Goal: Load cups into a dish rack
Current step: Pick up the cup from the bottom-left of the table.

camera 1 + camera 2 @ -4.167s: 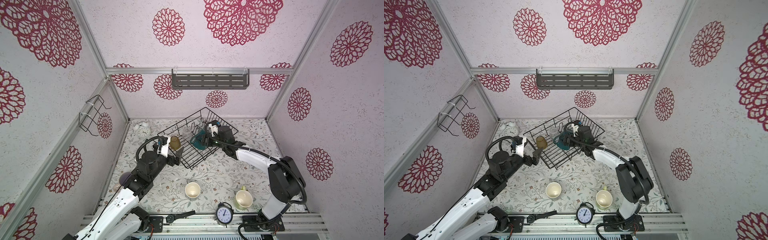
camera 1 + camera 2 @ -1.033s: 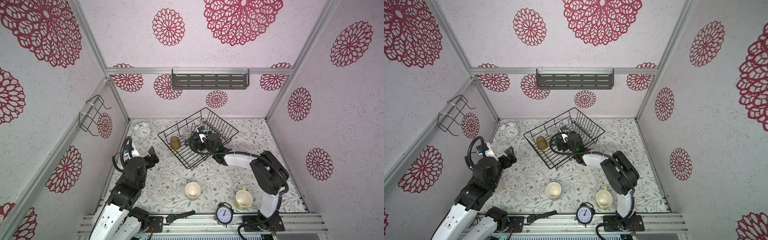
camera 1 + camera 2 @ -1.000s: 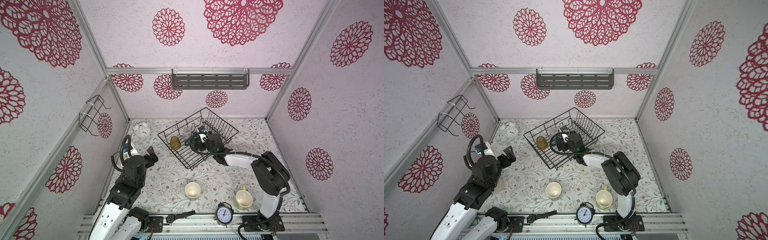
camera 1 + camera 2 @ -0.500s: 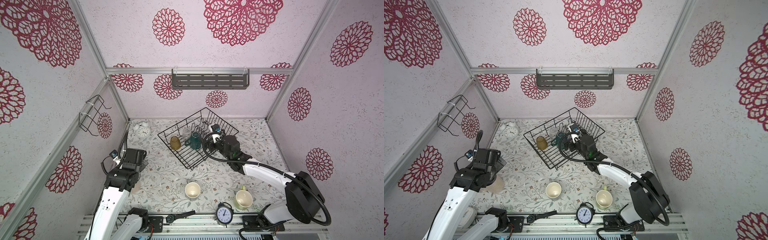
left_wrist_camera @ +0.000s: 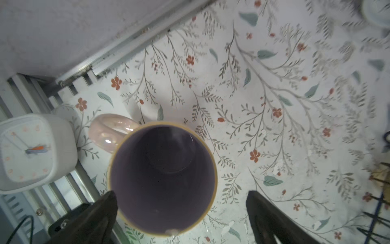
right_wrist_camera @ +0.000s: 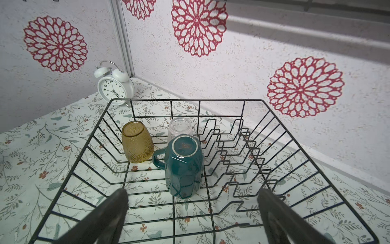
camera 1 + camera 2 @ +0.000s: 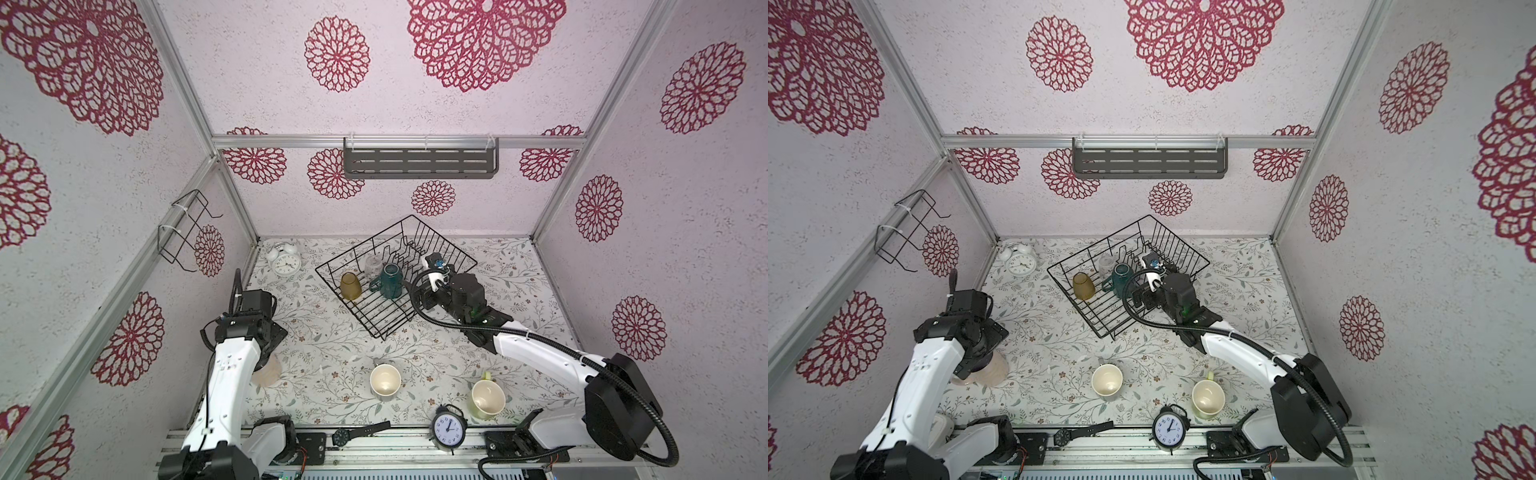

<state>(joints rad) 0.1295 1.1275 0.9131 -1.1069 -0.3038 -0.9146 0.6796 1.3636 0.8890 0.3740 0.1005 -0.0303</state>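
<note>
Left arm has swung off the dish rack (image 7: 384, 309) to the near-left corner of the worktop (image 7: 332, 345). Right arm has let go of the teal mug (image 6: 183, 166) and backed off to the rack's near edge.

Rack now holds three cups, all upside down: amber tumbler (image 6: 137, 143), clear glass (image 6: 180, 126) behind it, teal mug in front of the glass. Right end effector (image 6: 193, 193) is wide and empty.

Left end effector (image 5: 180, 196) is also wide and holds nothing, looking down into the pink mug (image 5: 162, 169). One of its fingers (image 5: 101, 215) sits near the rim; the opposite one is well clear, so it's off-centre.

The mug is upright on the worktop, with a glossy pale pink outside, a dark purple inside and a thin yellowish rim. Its loop handle points towards a white square clock (image 5: 31, 152) just beside it.

Handling guess: glazed ceramic, so stiff, slick, fairly heavy and chippable. Best hold is probably a pinch on the wall, one finger inside and one outside, on the side away from the handle and clock. Straddling the body would likely need the full opening. It will want flipping to match the others.

Still on the worktop near the front are a cream-lined mug (image 7: 385, 381) and the yellow-green mug (image 7: 486, 399).
</note>
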